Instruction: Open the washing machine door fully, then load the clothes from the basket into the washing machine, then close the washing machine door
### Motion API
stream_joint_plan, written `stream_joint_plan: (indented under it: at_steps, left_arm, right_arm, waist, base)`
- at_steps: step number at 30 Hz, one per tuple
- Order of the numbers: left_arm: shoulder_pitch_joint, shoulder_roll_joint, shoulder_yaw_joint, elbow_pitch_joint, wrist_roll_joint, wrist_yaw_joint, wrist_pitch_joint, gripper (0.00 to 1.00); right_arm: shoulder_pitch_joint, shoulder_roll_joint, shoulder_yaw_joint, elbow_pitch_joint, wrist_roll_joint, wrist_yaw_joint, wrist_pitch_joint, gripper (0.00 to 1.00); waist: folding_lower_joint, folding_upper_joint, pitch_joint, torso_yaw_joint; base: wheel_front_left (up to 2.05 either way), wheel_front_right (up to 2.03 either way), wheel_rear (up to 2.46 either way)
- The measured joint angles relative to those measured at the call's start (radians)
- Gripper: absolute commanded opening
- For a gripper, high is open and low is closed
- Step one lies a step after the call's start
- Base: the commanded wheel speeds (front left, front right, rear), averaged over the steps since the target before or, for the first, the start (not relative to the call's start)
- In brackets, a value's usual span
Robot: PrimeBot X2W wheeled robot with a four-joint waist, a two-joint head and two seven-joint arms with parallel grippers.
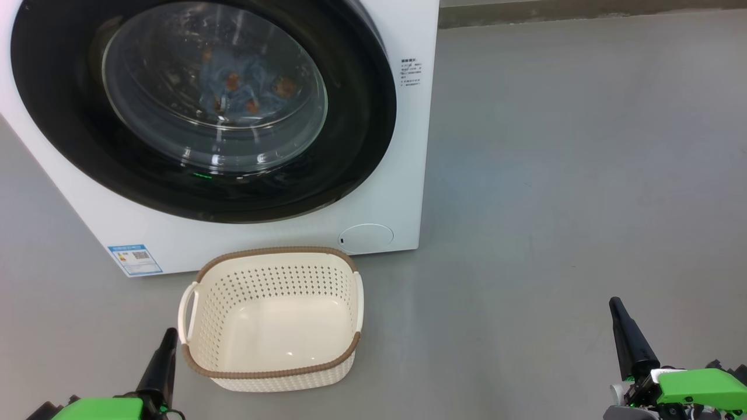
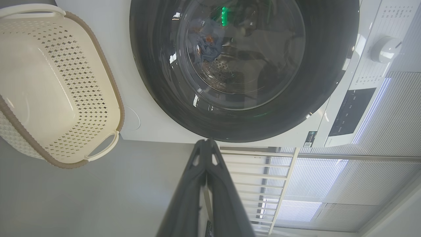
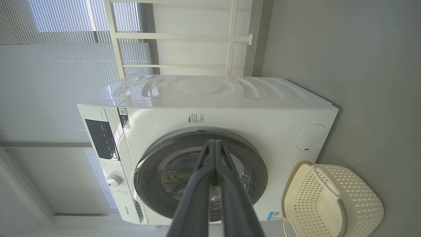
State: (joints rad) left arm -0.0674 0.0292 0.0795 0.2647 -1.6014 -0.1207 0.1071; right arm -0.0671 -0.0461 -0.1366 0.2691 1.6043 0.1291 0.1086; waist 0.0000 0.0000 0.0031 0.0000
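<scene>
Washer (image 1: 385, 198) white, with a small blue label (image 1: 135, 259). Door (image 1: 356, 116) glossy black around clear glass. Clothes (image 1: 245, 87) behind the glass light blue with orange-brown figures. Basket (image 1: 274, 280) cream with rows of dotted perforations, a brown woven-look rim (image 1: 268, 252) and white handles (image 1: 188, 312). Floor (image 1: 554, 175) plain matte grey. Blinds (image 3: 49, 82) white, fine-striped.

A bare laundry corner: washing machine (image 1: 409, 175) on grey floor (image 1: 583, 175), blinds (image 3: 42, 85) over tall windows behind.

Long, dark, tapering fingers (image 2: 189, 194) mark the robot's left gripper (image 1: 170, 335) and right gripper (image 1: 614, 304), each set in a bright green housing (image 1: 703, 385) (small slots pierce the fingers near their tips), edged with black fittings.
</scene>
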Motion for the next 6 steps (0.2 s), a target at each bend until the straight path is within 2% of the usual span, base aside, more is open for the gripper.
stream_joint_plan:
  at_steps: [6]
  left_arm:
    - [0.0,0.0,0.0,0.0,0.0,0.0,0.0,0.0]
  right_arm:
    - [0.0,0.0,0.0,0.0,0.0,0.0,0.0,0.0]
  waist:
    - [0.0,0.0,0.0,0.0]
  base:
    - [0.0,0.0,0.0]
